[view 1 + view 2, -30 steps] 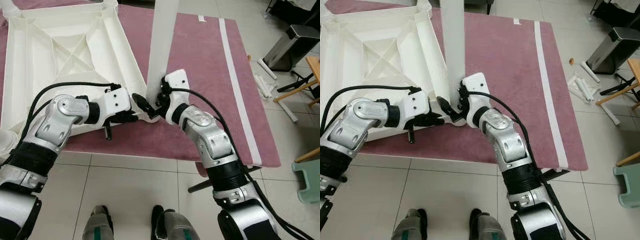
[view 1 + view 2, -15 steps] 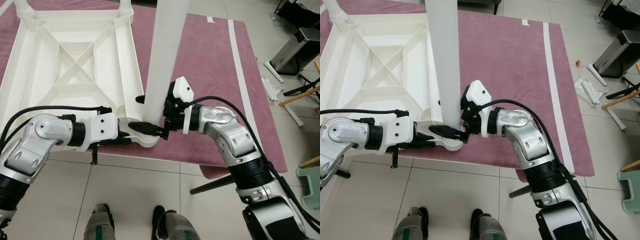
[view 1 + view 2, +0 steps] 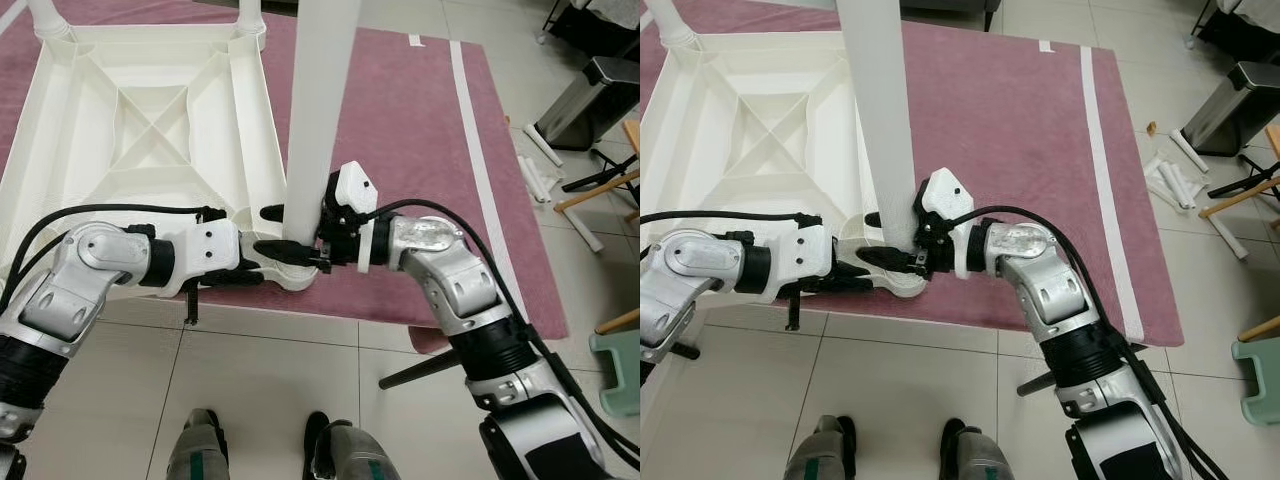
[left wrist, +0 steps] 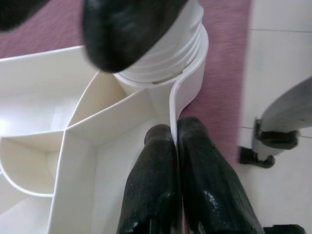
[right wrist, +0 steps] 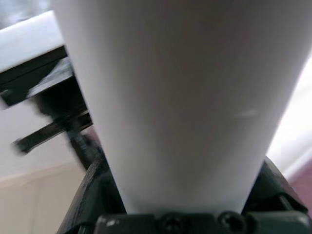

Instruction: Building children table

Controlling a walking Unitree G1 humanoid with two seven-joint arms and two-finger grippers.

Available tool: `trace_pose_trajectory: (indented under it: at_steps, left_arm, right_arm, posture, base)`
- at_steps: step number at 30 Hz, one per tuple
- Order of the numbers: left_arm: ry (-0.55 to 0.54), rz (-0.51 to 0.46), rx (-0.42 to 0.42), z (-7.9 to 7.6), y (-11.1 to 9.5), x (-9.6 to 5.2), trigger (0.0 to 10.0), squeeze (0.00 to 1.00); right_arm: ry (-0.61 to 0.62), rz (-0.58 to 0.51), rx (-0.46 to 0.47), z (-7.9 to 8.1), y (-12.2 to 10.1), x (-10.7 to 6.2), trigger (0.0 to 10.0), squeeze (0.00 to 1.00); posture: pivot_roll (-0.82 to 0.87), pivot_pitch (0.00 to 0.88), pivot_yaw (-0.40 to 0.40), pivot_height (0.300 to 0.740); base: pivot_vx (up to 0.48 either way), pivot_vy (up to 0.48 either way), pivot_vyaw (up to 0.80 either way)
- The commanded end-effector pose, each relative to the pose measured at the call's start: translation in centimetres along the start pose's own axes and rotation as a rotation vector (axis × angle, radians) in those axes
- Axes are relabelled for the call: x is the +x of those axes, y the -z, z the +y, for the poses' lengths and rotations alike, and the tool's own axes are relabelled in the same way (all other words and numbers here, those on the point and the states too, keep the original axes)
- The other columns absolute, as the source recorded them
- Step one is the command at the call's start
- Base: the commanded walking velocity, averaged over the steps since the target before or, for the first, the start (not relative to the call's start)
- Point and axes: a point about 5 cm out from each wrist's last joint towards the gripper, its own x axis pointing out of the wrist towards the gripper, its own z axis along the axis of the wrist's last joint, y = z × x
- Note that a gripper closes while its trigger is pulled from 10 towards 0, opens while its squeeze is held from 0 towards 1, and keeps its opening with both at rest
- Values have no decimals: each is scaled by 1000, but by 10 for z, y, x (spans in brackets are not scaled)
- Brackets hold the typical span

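A white plastic tabletop lies upside down on a mauve rug. A white table leg stands upright in the near right corner socket. My right gripper is shut on the leg just above the socket, and in the right wrist view the leg sits between its black fingers. From the left, my left gripper reaches in and is shut on the thin rim wall of the tabletop right beside that socket.
Two more white legs stand in the far corners. On the tiled floor to the right are a steel bin, loose white tubes, wooden furniture legs and a green stool. A dark bar lies under my right arm.
The camera has shifted. My right wrist has swung from above the leg's base to lie level beside it. My left gripper has stayed at the rim beside the corner socket. The leg stays upright.
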Motion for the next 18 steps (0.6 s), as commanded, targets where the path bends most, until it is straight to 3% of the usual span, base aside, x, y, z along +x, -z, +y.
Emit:
trace_pose_trajectory:
  at_steps: [1,6,9,10,16,17,18]
  left_arm:
    - [-24,-99,107,7,-29,3,0,0]
    - [-116,-97,90,38,-34,15,0,0]
    - [-119,-98,89,40,-34,17,0,0]
    - [-132,-99,83,44,-36,21,0,0]
    - [-158,-105,67,56,-40,34,0,0]
    - [-157,-107,68,58,-41,36,0,0]
    - [-157,-107,68,58,-41,36,0,0]
  right_arm:
    - [115,133,44,-5,22,2,0,0]
    - [507,215,148,-28,34,10,0,0]
    - [540,219,156,-30,35,10,0,0]
    - [622,232,176,-33,38,9,0,0]
    - [803,244,251,-34,43,12,0,0]
    - [808,222,250,-31,40,16,3333,0]
    - [808,222,250,-31,40,16,3333,0]
  posture:
    - [133,224,-41,740]
    - [123,228,-31,740]
    - [124,228,-31,740]
    - [125,228,-29,740]
    - [118,226,-22,740]
    - [115,226,-19,740]
    - [115,226,-19,740]
  base:
    - [0,0,0]
    - [0,0,0]
    - [0,0,0]
    - [0,0,0]
    - [0,0,0]
    - [0,0,0]
    - [0,0,0]
